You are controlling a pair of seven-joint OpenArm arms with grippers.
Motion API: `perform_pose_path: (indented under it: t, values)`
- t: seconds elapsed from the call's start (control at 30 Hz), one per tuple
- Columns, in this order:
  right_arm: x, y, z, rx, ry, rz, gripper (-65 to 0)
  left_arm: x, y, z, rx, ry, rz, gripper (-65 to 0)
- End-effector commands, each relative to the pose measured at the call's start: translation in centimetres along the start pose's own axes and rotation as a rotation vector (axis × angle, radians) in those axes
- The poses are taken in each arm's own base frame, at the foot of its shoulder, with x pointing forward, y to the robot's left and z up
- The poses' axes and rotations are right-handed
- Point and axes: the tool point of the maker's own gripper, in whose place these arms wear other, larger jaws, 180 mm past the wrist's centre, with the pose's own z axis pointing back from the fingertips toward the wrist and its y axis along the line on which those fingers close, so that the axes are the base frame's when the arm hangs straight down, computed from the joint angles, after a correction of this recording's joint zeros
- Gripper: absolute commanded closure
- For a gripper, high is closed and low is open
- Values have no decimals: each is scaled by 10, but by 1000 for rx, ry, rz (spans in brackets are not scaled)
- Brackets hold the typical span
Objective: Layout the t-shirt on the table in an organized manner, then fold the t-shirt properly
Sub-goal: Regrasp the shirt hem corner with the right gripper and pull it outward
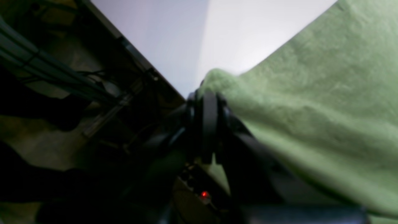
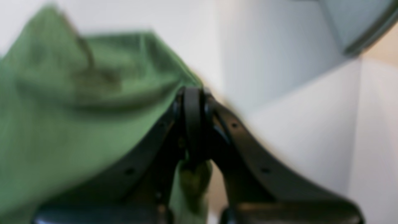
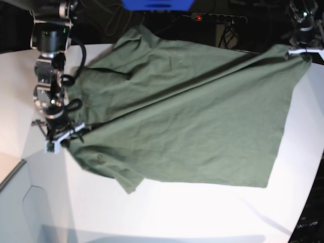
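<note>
Olive t-shirt (image 3: 187,116) apparently pinched by both hands (image 1: 209,93) (image 2: 193,93) over white table (image 3: 202,212).

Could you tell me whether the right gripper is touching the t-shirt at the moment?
Touching. In the right wrist view the right gripper is shut with the green t-shirt pinched between its fingertips.

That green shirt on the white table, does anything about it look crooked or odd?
Yes. The t-shirt lies askew on the table, stretched diagonally between the right gripper and the left gripper, each pinching an edge. One sleeve is bunched and creased near the front.
</note>
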Motion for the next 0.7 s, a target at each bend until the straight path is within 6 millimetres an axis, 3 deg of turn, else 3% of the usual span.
perform_pose_path:
  t: [0.0,0.1,0.2,0.4,0.47,0.67]
  values:
    - [21,7,-1,20,-55,19,0,13,3,2,3,-43,-18,-1]
    - [15,17,3,62,-10,95,-6,13,4,3,4,-44,-18,-1]
    - [19,23,4,75,25,124,-107,14,3,2,2,-46,-17,-1]
    - [75,14,12,54,-93,166,-329,16,2,1,0,-51,-14,-1]
    - [95,15,5,53,-125,159,-360,16,2,1,0,-51,-14,-1]
    - [111,18,-43,55,-73,95,-364,19,5,1,7,-58,-19,-1]
